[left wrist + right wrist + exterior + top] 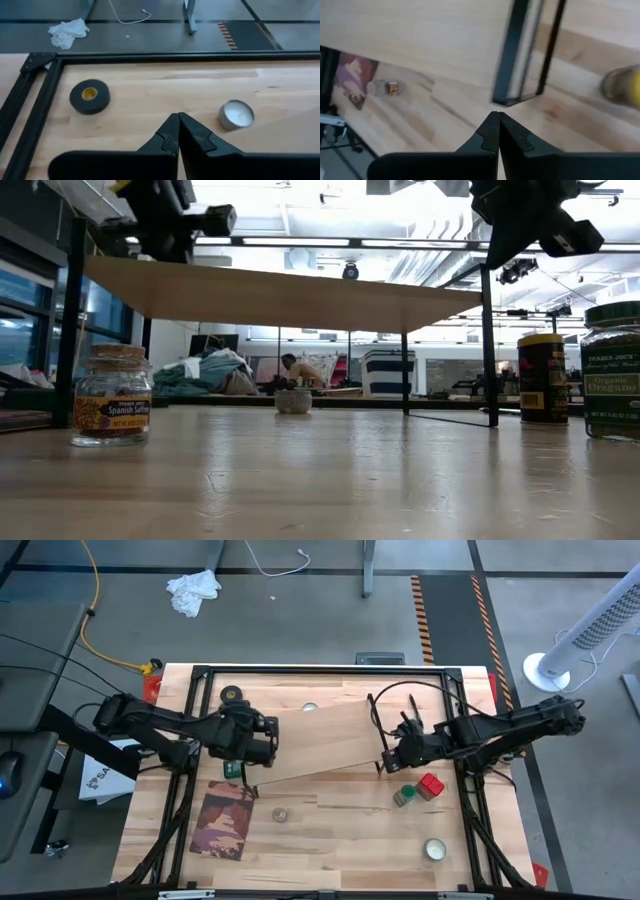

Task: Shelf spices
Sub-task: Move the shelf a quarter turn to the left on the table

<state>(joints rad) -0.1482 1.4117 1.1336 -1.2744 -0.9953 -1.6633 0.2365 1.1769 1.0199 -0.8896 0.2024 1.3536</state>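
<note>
The shelf point(320, 740), a light-wood board on thin black legs, stands aslant mid-table; in the low view its board point(280, 295) spans the picture. My left gripper point(252, 745) is shut over the board's left end, and my right gripper point(393, 762) is shut by its right near corner. The green-lidded jar point(404, 797) and the red-topped one point(431, 785) stand near the right gripper. The tiny clear jar point(280, 814) stands toward the near edge. A small dark tin point(232, 770) sits below the left gripper. The yellow-lidded jar point(543, 378) shows in the low view. My left gripper is over the shelf's left end with nothing showing between its shut fingers point(170, 132); whether they touch the board I cannot tell. My right gripper points its shut fingers point(490, 132) toward a black shelf leg point(509, 65); whether they touch it I cannot tell.
A black tape roll point(233, 694) and a flat round tin point(310, 707) lie beyond the shelf's far edge. Another round tin point(434, 850) lies near the right near corner. A patterned mat point(225, 820) covers the left near area. Black frame rails run along the table's edges.
</note>
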